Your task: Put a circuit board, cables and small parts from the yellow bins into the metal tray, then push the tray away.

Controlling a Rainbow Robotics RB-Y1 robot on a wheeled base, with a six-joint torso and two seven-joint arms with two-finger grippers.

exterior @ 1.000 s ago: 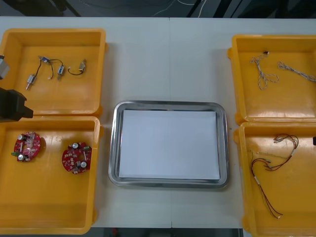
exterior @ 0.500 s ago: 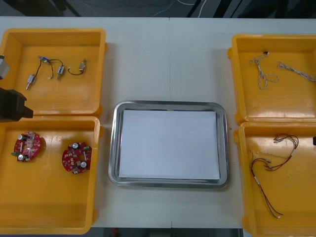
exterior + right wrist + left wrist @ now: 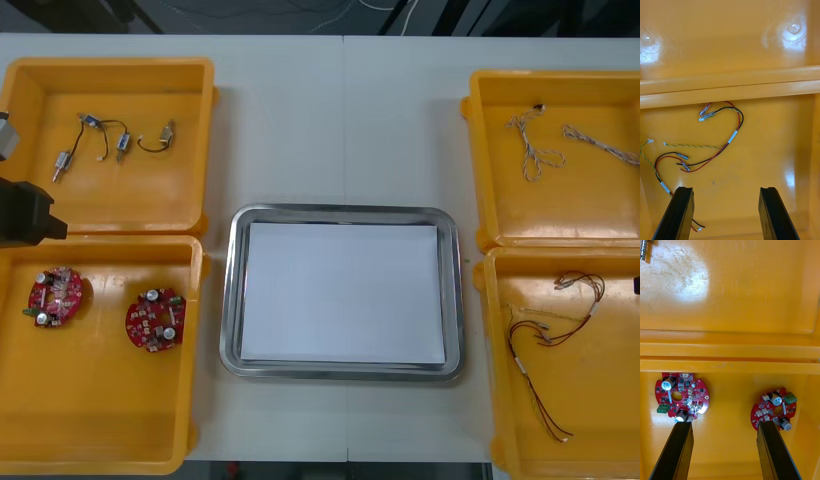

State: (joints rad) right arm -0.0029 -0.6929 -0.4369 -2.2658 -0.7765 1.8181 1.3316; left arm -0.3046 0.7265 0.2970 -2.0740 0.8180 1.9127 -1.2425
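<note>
The left arm (image 3: 25,212) is cut off by the front view's edge. A black block of it overhangs the wall between the two left bins, and its fingers cannot be made out from there. In its wrist view the left end effector (image 3: 723,426) hangs over the near left yellow plastic bin (image 3: 100,400), its black fingers (image 3: 679,450) well apart and gripping nothing. One fingertip overlaps the rim of the first round red circuit board (image 3: 682,396), hiding a little of it. The second round red circuit board (image 3: 774,408) lies just beside the other fingertip. Whether either finger touches a board cannot be told.

Beyond the doubled rim, a silvery small metal part (image 3: 643,248) is cropped at the picture's corner. It lies in the far left yellow plastic bin (image 3: 130,195) among the small metal parts with short black cables (image 3: 115,140).

The right end effector (image 3: 724,191) has its fingers spread, empty, over the near right yellow plastic bin (image 3: 610,400). The thin red, black and yellow cables (image 3: 733,138) lie loose there, and one strand passes behind a finger.

The far right yellow plastic bin (image 3: 560,205) holds thin twisted pale cables (image 3: 535,150), their colours too fine to tell. The rectangular metal tray (image 3: 232,300), white inside, sits on the light table (image 3: 340,120) between the bins, apart from both arms.
</note>
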